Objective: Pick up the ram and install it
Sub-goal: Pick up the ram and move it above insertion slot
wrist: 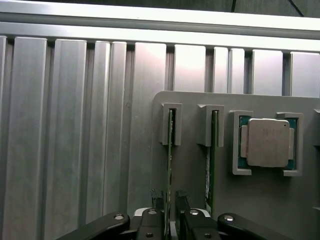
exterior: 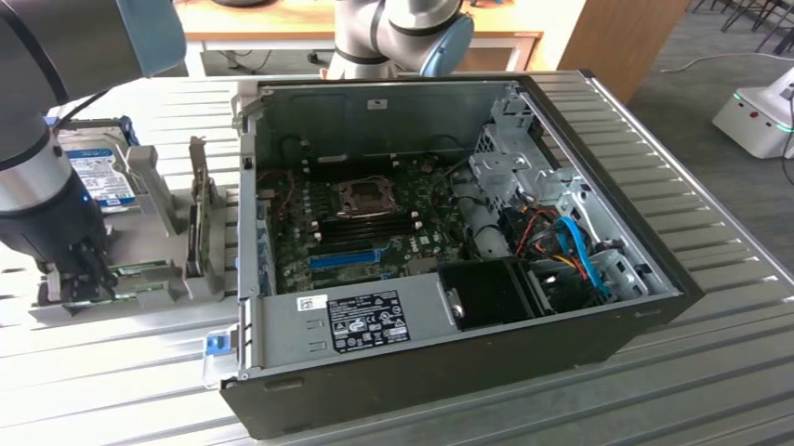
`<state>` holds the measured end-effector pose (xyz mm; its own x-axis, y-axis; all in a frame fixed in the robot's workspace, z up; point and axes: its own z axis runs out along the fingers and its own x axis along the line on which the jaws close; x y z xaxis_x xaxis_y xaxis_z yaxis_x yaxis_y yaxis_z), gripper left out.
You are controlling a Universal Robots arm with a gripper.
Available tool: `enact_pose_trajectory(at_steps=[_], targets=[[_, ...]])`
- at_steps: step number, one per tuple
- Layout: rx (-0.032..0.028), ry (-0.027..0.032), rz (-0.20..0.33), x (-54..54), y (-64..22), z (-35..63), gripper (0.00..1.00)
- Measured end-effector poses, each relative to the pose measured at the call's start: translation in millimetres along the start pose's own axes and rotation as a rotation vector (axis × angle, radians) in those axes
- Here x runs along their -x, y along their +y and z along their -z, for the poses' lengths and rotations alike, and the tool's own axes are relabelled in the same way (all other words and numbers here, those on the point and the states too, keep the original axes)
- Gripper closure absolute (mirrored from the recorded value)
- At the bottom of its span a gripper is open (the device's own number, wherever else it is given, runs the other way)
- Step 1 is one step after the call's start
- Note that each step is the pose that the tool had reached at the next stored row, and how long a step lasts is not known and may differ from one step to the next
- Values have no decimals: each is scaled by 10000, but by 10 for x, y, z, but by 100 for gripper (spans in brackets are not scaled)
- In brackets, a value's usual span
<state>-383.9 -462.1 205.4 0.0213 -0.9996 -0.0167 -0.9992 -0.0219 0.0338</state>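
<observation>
ram (wrist: 170,145) edge-on in wrist view, gripper (wrist: 169,196) straddling it

Ribbed aluminium tabletop (exterior: 694,372), wooden desk (exterior: 273,23) behind, grey carpet floor (exterior: 694,84).

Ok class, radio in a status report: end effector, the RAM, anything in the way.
End effector open, straddling thin green circuit-board RAM stick. Stick standing in grey holder slot, not gripped. Second green stick alongside, clear.
</observation>
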Motion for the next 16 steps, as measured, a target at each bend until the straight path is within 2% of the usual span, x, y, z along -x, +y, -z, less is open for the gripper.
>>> enact_pose_trajectory(at_steps=[12, 16], targets=[[-3, -3, -2, 0, -3, -31, 76], [-2, -1, 0, -1, -34, -29, 76]])
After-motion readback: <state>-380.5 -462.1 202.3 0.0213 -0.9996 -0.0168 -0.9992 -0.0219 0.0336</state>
